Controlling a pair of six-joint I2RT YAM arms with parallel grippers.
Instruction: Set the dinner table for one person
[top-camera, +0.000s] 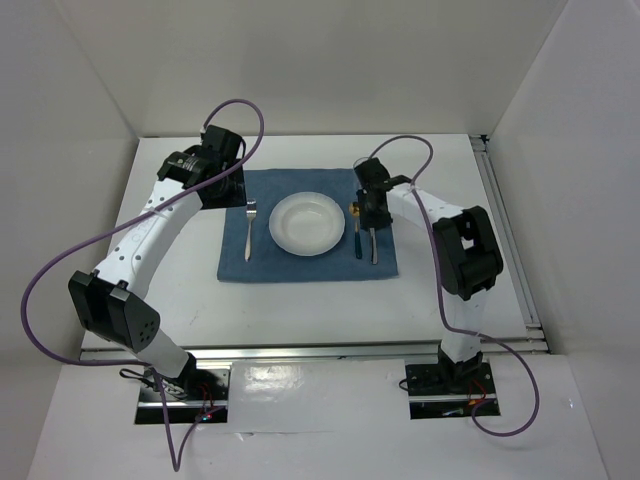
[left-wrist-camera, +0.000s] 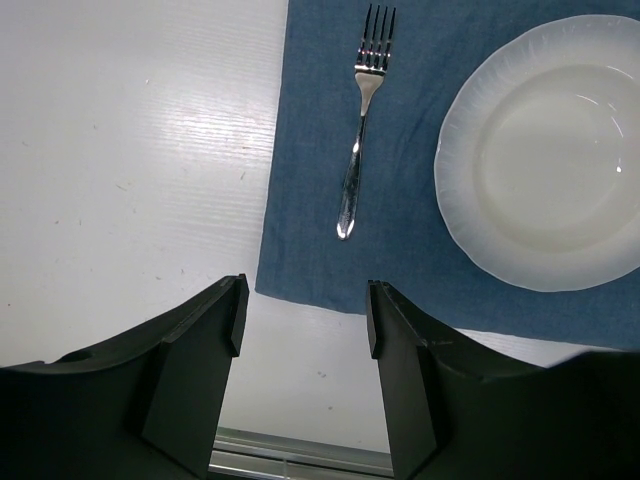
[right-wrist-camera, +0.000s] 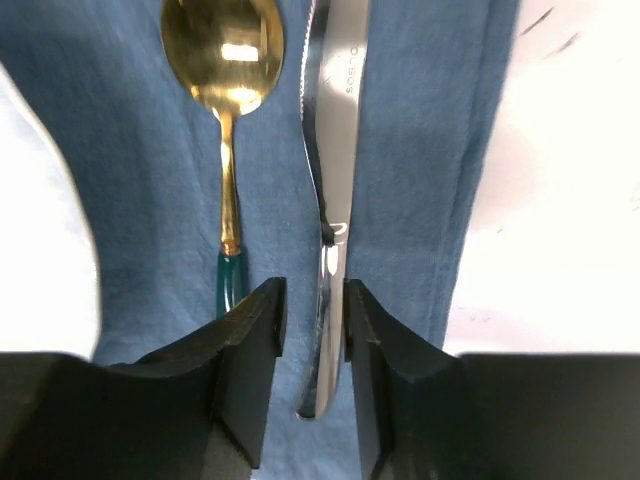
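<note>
The white dinner table (top-camera: 180, 290) carries a blue cloth mat (top-camera: 300, 265) with a white plate (top-camera: 307, 223) at its middle. A silver fork (top-camera: 250, 228) lies left of the plate. A gold spoon with a teal handle (top-camera: 357, 235) and a silver knife (top-camera: 373, 245) lie right of it. My right gripper (right-wrist-camera: 315, 300) is low over the mat. Its jaws are narrowly apart and straddle the knife (right-wrist-camera: 335, 120) handle, the right finger touching it, a gap on the left. The spoon (right-wrist-camera: 225, 60) lies just left. My left gripper (left-wrist-camera: 305, 300) is open and empty, hovering off the mat's corner, short of the fork (left-wrist-camera: 358, 130).
Metal rails run along the table's right edge (top-camera: 505, 240) and near edge (top-camera: 300, 350). White walls enclose the back and sides. In the left wrist view the plate (left-wrist-camera: 550, 150) sits on the mat (left-wrist-camera: 310, 150), with bare table (left-wrist-camera: 130, 150) to the left.
</note>
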